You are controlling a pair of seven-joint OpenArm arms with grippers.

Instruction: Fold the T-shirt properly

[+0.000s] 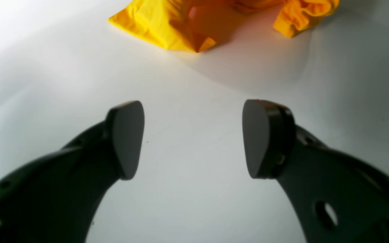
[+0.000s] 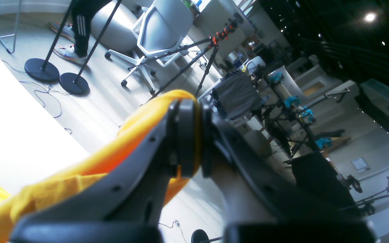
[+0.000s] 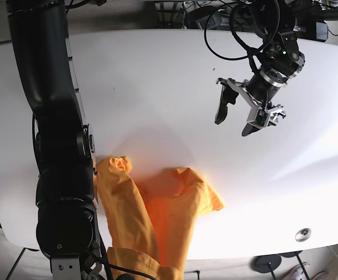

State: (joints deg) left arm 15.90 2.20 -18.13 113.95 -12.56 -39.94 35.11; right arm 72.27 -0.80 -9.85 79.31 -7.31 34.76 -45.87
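The white table (image 3: pixel 157 70) holds a crumpled yellow T-shirt (image 3: pixel 174 216) at its near edge, partly hanging over. The right gripper (image 2: pixel 194 135) pinches its fabric; the left gripper (image 3: pixel 239 114) hovers spread and empty, well apart. Lifting one-sided may bunch the cloth further or drag it off.

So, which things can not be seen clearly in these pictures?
- Right gripper: out of frame in the base view, past the bottom edge; only the right wrist view shows it shut on the T-shirt.
- T-shirt: top cut off by the frame edge in the left wrist view; lower part runs off the bottom edge in the base view.
- Collar and sleeves: lost in the crumpled folds.
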